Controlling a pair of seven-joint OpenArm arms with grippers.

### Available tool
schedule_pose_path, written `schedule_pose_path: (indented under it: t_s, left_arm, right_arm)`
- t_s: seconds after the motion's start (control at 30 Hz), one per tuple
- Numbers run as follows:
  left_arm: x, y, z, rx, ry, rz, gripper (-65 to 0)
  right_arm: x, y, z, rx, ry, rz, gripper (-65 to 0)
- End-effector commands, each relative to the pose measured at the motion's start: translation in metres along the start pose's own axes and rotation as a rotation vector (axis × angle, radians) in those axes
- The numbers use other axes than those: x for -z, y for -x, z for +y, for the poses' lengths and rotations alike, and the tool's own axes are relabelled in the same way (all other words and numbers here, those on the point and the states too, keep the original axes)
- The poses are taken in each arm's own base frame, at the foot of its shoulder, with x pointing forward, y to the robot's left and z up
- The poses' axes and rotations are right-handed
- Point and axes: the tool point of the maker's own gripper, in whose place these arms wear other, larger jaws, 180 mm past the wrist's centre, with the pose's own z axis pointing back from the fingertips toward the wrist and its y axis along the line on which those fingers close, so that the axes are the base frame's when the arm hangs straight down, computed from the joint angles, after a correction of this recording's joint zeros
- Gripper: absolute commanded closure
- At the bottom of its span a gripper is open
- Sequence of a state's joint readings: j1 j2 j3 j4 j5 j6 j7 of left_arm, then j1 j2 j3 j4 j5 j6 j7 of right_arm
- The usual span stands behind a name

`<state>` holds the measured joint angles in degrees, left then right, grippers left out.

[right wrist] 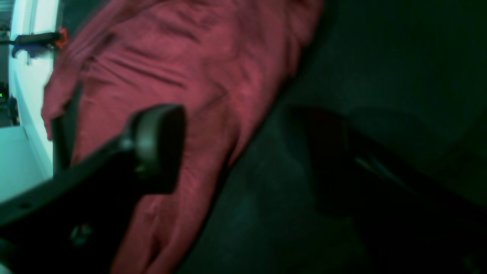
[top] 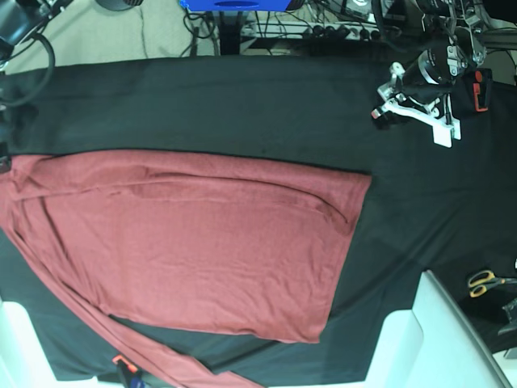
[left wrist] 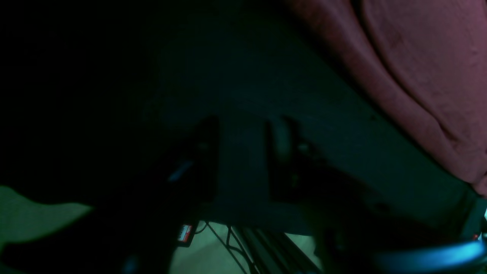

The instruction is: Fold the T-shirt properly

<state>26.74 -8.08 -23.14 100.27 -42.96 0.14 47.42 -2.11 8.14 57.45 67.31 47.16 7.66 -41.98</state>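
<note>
Black cloth covered the whole table, and on it the maroon long-sleeved T-shirt lay spread flat, its hem edge toward the base view's right, its upper body running off the left edge, and one sleeve trailing along the near edge of the table. Wrinkles ran lengthwise across the upper part of the fabric. Over the far right corner of the table hung the left gripper, white-bracketed and well apart from the shirt; in its own dim wrist view the jaws stood apart over bare black cloth with nothing between them, the shirt only in the upper right corner. The right gripper showed its jaws spread wide, one pad hovering over the shirt's edge and the other over the dark cloth, gripping nothing. Yellow-handled scissors lay at the right edge.
</note>
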Motion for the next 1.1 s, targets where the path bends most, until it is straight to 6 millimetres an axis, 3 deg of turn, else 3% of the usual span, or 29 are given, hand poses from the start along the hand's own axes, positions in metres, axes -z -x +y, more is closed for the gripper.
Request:
schedule_pose_path:
  t_s: [0.0,0.1,0.2,0.3,0.4,0.73,0.9,0.97,1.07]
  left_arm:
    - [-0.003,-0.009,-0.002,0.01,0.008,-0.028,-28.0]
    - [-0.003,-0.008,-0.002,0.007,0.01,-0.028,-36.5]
    - [-0.004,-0.008,-0.001,0.0,0.008,-0.032,-39.5]
    - [-0.008,-0.013,0.008,-0.045,-0.013,-0.062,-39.8]
    - [-0.014,-0.02,0.021,-0.086,-0.042,-0.1,-39.8]
    - [-0.017,-0.03,0.015,-0.019,0.014,-0.131,-39.8]
    - [0.001,-0.026,0.013,-0.112,0.055,-0.112,-41.0]
    - [0.009,-0.025,0.012,-0.165,0.083,-0.101,-46.1]
    - [0.017,-0.023,0.009,-0.222,0.115,-0.093,-55.5]
  right_arm:
    - [0.001,-0.011,0.002,0.03,-0.021,-0.022,-53.1]
    - [0.014,0.014,-0.017,0.143,-0.008,0.035,-51.5]
    - [0.022,0.01,-0.011,0.145,-0.046,0.009,-50.7]
    - [0.03,0.005,0.004,0.107,-0.119,0.006,-45.3]
    - [0.044,0.012,0.006,0.154,-0.125,0.048,-39.0]
    - [0.06,-0.008,0.008,0.219,-0.115,-0.028,-38.6]
    - [0.062,-0.01,0.014,0.222,-0.126,-0.033,-36.9]
    - [0.064,-0.012,0.02,0.225,-0.139,-0.035,-29.3]
    - [0.067,-0.005,0.019,0.243,-0.133,-0.016,-7.7]
